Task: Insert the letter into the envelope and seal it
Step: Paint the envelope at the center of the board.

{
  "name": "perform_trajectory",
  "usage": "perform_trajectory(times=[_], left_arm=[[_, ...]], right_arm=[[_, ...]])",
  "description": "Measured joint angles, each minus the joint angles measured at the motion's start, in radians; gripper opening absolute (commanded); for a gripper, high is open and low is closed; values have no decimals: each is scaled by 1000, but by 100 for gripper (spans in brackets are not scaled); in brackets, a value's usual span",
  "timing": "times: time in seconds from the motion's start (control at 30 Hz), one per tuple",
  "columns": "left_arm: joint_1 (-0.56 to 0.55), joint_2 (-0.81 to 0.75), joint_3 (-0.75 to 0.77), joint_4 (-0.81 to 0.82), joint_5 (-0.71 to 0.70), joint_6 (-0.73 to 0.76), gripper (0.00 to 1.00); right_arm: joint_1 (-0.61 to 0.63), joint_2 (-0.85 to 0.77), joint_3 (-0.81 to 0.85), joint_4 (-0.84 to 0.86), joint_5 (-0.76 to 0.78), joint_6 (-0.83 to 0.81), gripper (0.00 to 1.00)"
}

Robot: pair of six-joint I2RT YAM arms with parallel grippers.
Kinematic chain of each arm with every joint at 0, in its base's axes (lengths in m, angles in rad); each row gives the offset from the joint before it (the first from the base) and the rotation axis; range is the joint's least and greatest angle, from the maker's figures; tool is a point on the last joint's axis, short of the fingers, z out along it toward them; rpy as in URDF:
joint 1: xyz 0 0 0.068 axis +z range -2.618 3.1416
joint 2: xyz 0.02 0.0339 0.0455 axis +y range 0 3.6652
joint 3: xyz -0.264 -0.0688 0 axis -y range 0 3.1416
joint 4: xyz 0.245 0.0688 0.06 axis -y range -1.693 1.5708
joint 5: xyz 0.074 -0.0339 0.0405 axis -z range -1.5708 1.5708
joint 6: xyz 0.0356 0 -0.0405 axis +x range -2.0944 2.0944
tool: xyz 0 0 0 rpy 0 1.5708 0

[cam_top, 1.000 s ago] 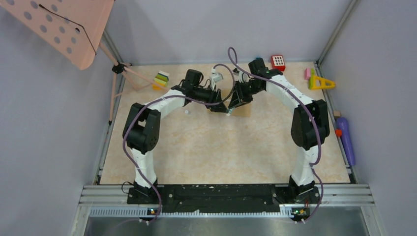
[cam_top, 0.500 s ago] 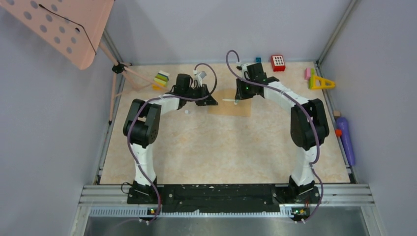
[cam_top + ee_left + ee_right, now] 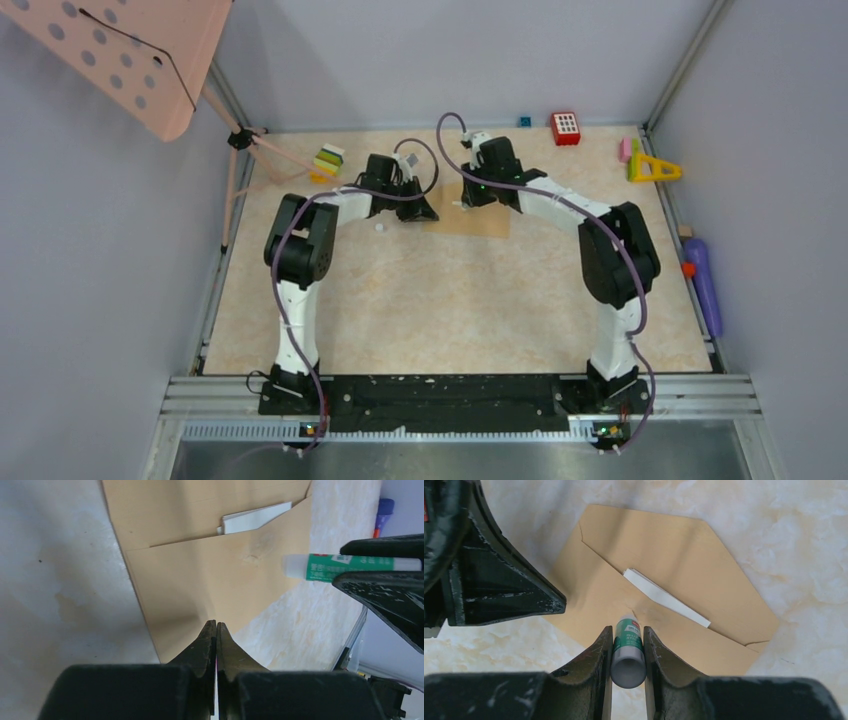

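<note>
While my left gripper (image 3: 216, 626) sits pinched closed at the edge of the envelope (image 3: 200, 580) on the table (image 3: 50, 580), my right gripper (image 3: 628, 630) clasps a glue stick (image 3: 627, 652) above it, the letter (image 3: 664, 597) poking out.

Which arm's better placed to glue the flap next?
Right. The right gripper holds the glue stick, tip over the envelope; the left gripper is shut, without glue, at its edge.

I see both arms reaching to the far middle of the table (image 3: 450, 300). The left gripper (image 3: 428, 212) is at the envelope's (image 3: 482, 222) left edge, and the right gripper (image 3: 464, 200) is over its far edge with a small white stick (image 3: 458, 205) at its tips. A red block (image 3: 565, 127) and a yellow triangle (image 3: 652, 168) sit towards the far right corner.
</note>
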Motion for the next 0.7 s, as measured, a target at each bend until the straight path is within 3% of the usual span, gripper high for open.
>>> perform_trajectory(times=[0.7], left_arm=[[-10,39,75,-140,-76,0,0]], right_arm=[[43,37,-27,50,161,-45,0]])
